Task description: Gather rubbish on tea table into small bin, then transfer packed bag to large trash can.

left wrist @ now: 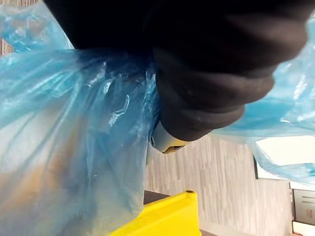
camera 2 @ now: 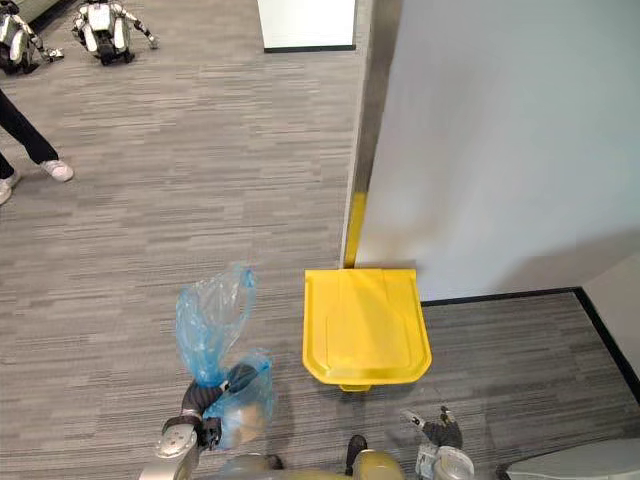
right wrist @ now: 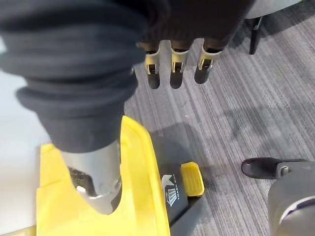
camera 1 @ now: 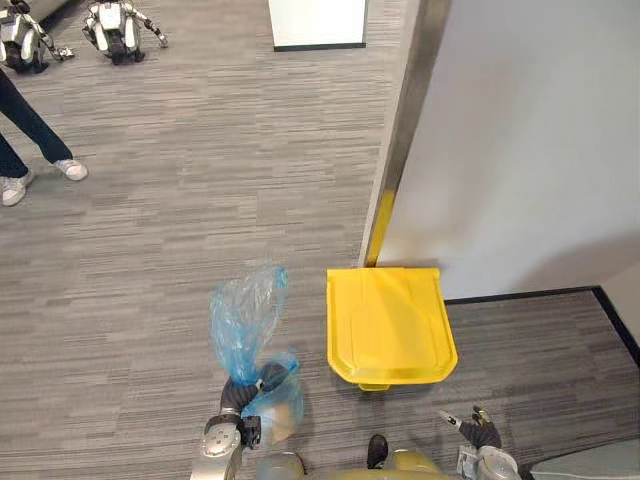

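A blue translucent rubbish bag [camera 1: 243,315] hangs in my left hand [camera 1: 243,395], low on the left. The fingers are curled round its gathered neck, and the filled part [camera 1: 278,408] bulges beside the hand. In the left wrist view the bag [left wrist: 74,147] wraps close round the hand. A large yellow trash can [camera 1: 388,325] stands just to the right of the bag, against the white wall, with its lid down. My right hand [camera 1: 480,428] is low on the right, near the can's front. Its fingers [right wrist: 177,69] are relaxed and hold nothing.
A white wall [camera 1: 520,140] with a metal corner edge [camera 1: 400,130] runs behind the can. The can's foot pedal [right wrist: 192,179] sticks out at its front. At the far left stand a person's legs [camera 1: 30,140] and two parked robots [camera 1: 115,28], and at the top centre a white cabinet [camera 1: 318,22]. Grey carpet lies all round.
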